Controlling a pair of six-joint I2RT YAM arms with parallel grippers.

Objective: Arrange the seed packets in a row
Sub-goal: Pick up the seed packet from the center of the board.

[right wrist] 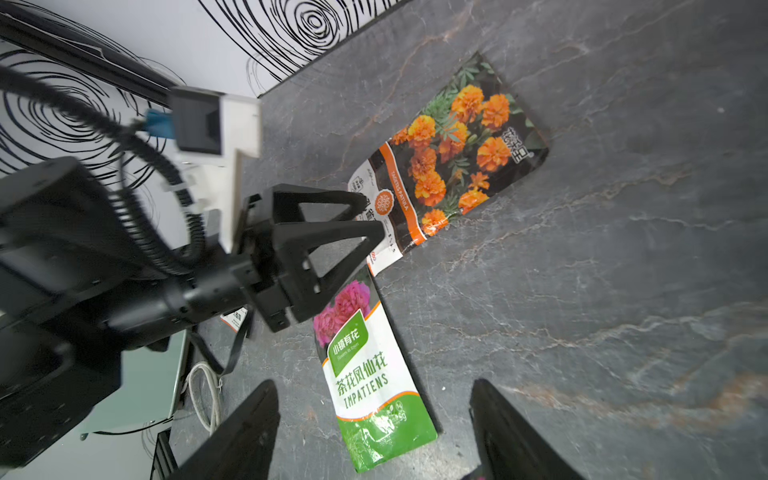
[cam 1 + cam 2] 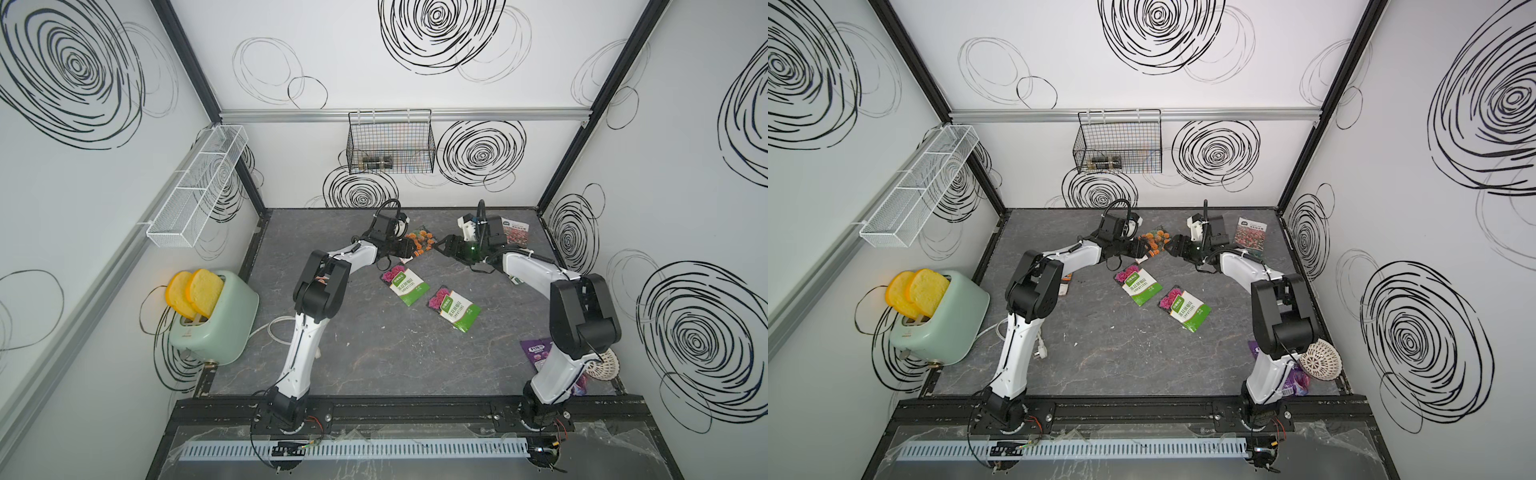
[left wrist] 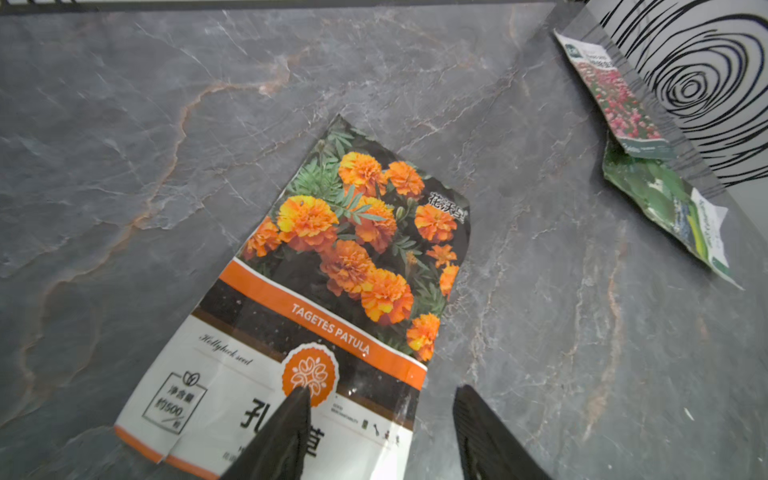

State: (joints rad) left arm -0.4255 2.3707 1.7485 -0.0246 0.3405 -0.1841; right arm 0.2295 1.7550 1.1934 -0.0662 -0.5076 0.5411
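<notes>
Left end effector (image 3: 380, 390) spread over the orange-flower packet (image 3: 353, 249); right end effector (image 1: 374, 382) spread, nothing between its fingers.
You have the left fingers parted at the white end of that packet, which lies flat at the back middle of the worktop (image 2: 374, 353); contact cannot be judged. Your right end effector hovers just beside its flowered end. One pink-flower packet (image 2: 405, 286) and a second pink-flower packet (image 2: 454, 308) lie slanted, side by side, mid-worktop. The red flower-field packet (image 2: 516, 232) sits back right, touching a green packet (image 3: 665, 203).
</notes>
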